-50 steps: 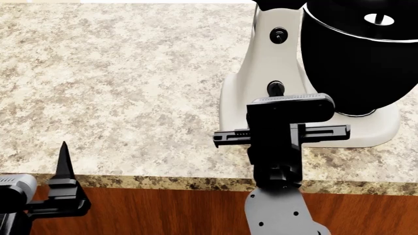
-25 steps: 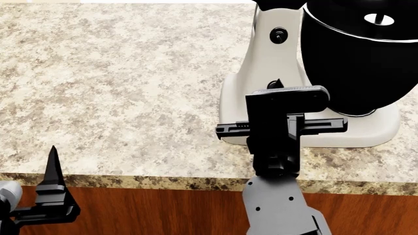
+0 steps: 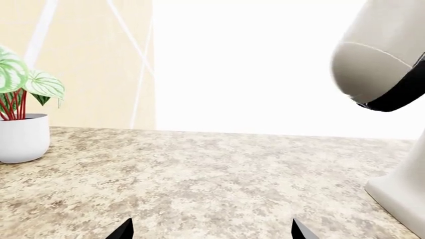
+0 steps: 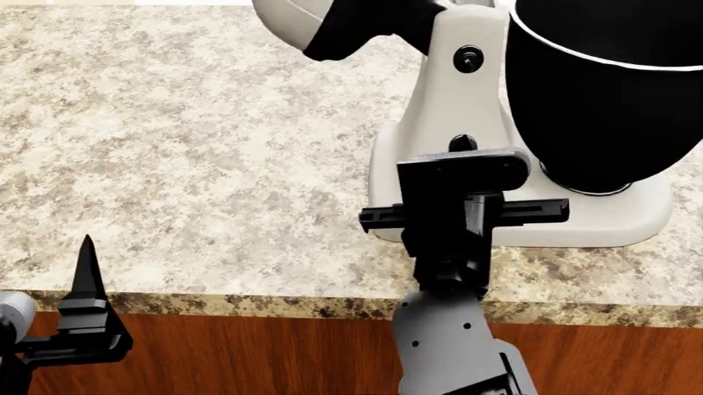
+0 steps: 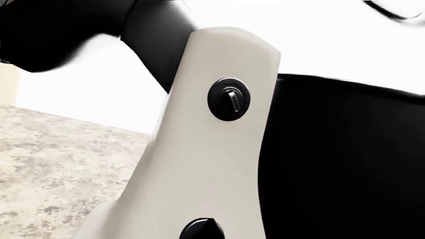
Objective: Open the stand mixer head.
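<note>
The white stand mixer stands on the counter at the right of the head view. Its head (image 4: 318,25), a white shell with a black part, is tilted up and back over the column (image 4: 456,99). The head also shows in the left wrist view (image 3: 375,64). The glossy black bowl (image 4: 604,90) sits right of the column. My right gripper (image 4: 462,156) is at the column's lower black knob (image 4: 463,142); its fingers are hidden under the wrist. That knob (image 5: 202,230) and the upper knob (image 5: 229,98) show in the right wrist view. My left gripper (image 4: 86,276) is open and empty at the counter's front edge, its tips (image 3: 126,231) wide apart.
The speckled granite counter (image 4: 197,148) stretches left of the mixer, with a wooden front (image 4: 263,354) below its edge. A potted plant in a white pot (image 3: 23,134) stands far across the counter in the left wrist view.
The mixer head has swung up and back into the head view's top, above and left of the column. My right gripper has shifted slightly left and forward at the lower knob.
</note>
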Robot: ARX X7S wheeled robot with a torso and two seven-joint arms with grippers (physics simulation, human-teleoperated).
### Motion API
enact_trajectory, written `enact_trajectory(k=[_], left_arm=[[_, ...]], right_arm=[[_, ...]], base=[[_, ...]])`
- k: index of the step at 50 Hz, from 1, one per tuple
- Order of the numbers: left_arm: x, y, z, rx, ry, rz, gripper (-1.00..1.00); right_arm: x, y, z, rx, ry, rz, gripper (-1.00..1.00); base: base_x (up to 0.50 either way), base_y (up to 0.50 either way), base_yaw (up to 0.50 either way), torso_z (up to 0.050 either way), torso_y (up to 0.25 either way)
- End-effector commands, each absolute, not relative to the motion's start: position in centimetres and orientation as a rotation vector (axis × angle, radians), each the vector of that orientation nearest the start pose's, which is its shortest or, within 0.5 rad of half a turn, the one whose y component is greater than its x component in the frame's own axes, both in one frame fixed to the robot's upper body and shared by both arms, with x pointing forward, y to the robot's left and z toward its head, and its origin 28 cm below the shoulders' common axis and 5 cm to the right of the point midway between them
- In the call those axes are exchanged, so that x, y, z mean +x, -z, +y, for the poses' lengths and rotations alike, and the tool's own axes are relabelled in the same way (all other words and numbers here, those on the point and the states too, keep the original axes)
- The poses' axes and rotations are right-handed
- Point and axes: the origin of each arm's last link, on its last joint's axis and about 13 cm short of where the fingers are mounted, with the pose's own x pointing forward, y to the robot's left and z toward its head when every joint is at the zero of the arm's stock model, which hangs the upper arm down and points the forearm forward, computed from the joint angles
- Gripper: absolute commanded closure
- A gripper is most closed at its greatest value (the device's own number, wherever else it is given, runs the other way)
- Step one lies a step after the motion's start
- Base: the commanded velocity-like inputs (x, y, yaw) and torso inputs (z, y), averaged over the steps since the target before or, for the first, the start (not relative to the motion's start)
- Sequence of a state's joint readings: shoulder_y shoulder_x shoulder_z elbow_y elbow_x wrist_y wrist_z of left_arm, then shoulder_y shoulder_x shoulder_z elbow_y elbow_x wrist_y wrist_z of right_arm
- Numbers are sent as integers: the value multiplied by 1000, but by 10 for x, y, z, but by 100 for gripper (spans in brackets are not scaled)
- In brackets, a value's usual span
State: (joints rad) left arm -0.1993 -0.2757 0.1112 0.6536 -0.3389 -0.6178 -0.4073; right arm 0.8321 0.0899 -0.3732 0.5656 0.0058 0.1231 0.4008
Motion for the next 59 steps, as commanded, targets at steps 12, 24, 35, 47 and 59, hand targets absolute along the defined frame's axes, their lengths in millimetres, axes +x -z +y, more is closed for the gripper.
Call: enact_trajectory(k=[12,24,35,47,59], left_arm=[[234,-136,216,-39,-85,-203,-100],[233,-136,216,-39,-89,-210,-100],[197,-151,219,-39,-94,-216,-100],[213,-143,208,-57,-92,-226,-100],[202,-144,215,-45,-90,-216,-100]], right_arm=[[352,-122,-75,-233,131,-159,100],[308,-113,-71,-206,45,-151,-100],[284,-114,-67,-201,3,-169,-100],[243,-128,-60,-183,-35,-207,-100],[241,-135,-68,-179,-63,-239,-100]], base=[[10,0,3,0,0],[0,0,0,0,0],[0,0,0,0,0],[0,0,0,0,0],[0,0,0,0,0]])
